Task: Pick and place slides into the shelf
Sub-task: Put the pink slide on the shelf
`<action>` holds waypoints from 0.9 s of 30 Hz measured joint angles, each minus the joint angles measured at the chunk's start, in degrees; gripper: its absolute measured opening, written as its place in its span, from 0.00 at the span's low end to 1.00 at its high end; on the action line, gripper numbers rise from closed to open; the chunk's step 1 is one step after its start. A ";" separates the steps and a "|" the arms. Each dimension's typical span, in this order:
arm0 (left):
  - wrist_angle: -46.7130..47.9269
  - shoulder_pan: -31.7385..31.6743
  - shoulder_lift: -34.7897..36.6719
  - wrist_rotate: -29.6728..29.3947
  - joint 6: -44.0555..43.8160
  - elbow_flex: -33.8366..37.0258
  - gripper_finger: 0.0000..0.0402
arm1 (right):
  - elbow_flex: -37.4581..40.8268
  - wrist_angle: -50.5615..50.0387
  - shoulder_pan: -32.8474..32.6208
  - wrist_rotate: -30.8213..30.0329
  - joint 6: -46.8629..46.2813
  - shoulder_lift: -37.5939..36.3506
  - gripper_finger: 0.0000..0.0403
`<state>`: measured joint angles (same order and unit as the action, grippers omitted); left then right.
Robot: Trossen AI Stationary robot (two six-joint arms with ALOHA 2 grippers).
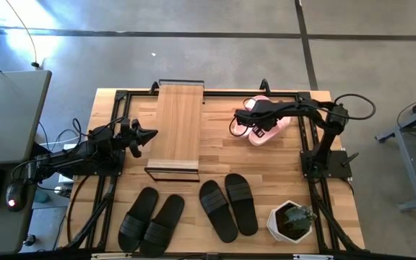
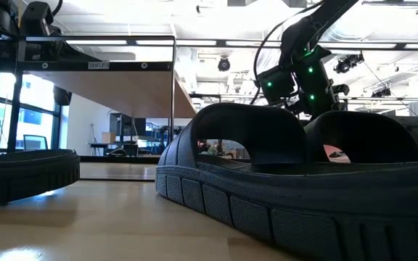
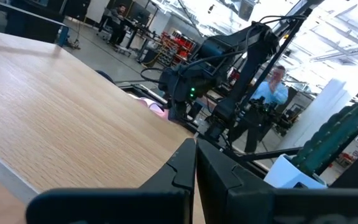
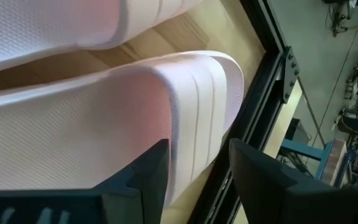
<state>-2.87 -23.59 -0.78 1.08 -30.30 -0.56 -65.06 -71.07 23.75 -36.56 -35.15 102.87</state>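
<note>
Table (image 1: 215, 155): right claw (image 4: 194, 168) straddles pink slide (image 4: 104, 118).

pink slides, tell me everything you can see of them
The pink slides are a pale pink pair with a textured, foam-like surface and ribbed edges, lying side by side on the tabletop right of the shelf, near the black frame rail. The right hand is over them with its fingers apart, straddling the rim of one slide. Neither slide is on the shelf yet.

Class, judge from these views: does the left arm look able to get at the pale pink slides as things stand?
Probably not: the shelf stands between the shut left gripper and the pink slides, and the right gripper already hangs over them.
</note>
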 joint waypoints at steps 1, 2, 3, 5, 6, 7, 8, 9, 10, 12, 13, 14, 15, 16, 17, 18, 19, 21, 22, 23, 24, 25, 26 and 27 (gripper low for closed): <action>0.00 0.00 0.00 0.00 0.00 -0.02 0.01 | 0.21 0.23 0.20 0.02 0.01 0.00 0.40; -0.01 0.00 0.00 0.00 0.00 -0.02 0.01 | 0.55 0.50 0.35 0.14 -0.01 0.00 0.40; 0.00 0.00 0.00 0.00 0.00 0.00 0.01 | 1.03 0.82 0.56 0.21 0.00 0.00 0.40; -0.02 0.00 0.00 0.00 0.00 0.00 0.01 | 2.45 1.89 1.01 0.80 0.02 0.00 0.40; -0.02 0.00 0.00 0.00 0.00 -0.02 0.01 | 3.24 2.51 1.19 1.11 0.08 0.00 0.40; -0.02 0.00 0.01 0.00 0.00 -0.01 0.01 | 3.94 2.85 1.43 0.76 0.09 0.00 0.40; -0.02 0.00 0.00 0.00 0.00 -0.01 0.01 | 4.54 2.91 1.53 -0.41 -0.02 0.00 0.40; -0.02 0.00 0.00 0.00 0.00 -0.01 0.01 | 5.11 2.91 1.51 -1.48 -0.50 0.00 0.40; -0.02 0.00 0.00 0.00 0.00 0.00 0.01 | 5.58 2.60 1.51 -2.71 -0.86 0.00 0.40; -0.02 0.00 0.00 0.00 0.00 -0.01 0.01 | 5.99 2.54 1.51 -4.07 -0.91 0.00 0.40; -0.02 0.00 0.00 0.00 0.00 -0.02 0.01 | 5.99 2.54 1.48 -4.15 -0.89 0.00 0.40; -0.02 0.00 0.00 0.00 0.00 -0.02 0.01 | 5.99 2.60 1.41 -4.12 -0.89 0.00 0.40; -0.02 0.00 0.00 0.00 0.00 -0.01 0.01 | 5.99 2.79 1.37 -4.04 -0.89 0.00 0.40; -0.02 0.00 0.01 0.00 0.00 -0.02 0.01 | 5.99 2.96 1.36 -3.96 -0.88 0.00 0.40; -0.02 0.00 0.00 0.00 0.00 -0.02 0.01 | 5.99 2.97 1.36 -3.98 -0.76 0.00 0.39; -0.02 0.00 0.00 0.00 0.00 -0.02 0.01 | 5.99 2.98 1.36 -3.96 -0.60 0.00 0.38; -0.02 0.00 0.00 0.00 0.00 -0.02 0.01 | 5.99 3.07 1.36 -3.93 -0.60 0.00 0.36; -0.02 0.00 0.00 0.00 0.00 -0.02 0.01 | 5.99 3.39 1.36 -3.77 -0.56 0.00 0.32; -0.02 0.00 0.00 0.00 0.00 0.00 0.01 | 5.99 3.41 1.36 -3.58 -0.55 0.00 0.29; -0.02 0.00 0.00 0.00 0.00 -0.01 0.01 | 5.99 3.47 1.34 -3.37 -0.47 0.00 0.26; -0.02 0.00 0.00 0.00 0.00 0.00 0.01 | 5.99 3.55 1.36 -3.03 -0.43 0.00 0.22; -0.02 0.00 0.01 0.00 0.00 -0.02 0.01 | 5.99 3.58 1.36 -2.54 -0.43 0.00 0.19; -0.02 0.00 0.00 0.00 0.00 0.00 0.01 | 5.99 3.58 1.36 -2.32 -0.43 0.00 0.14; -0.02 -0.02 0.00 0.00 0.00 -0.02 0.01 | 5.99 3.58 1.33 -2.24 -0.41 0.00 0.10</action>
<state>-2.90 -23.61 -0.77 1.08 -30.30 -0.58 -59.07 -67.48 25.08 -38.79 -35.55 102.87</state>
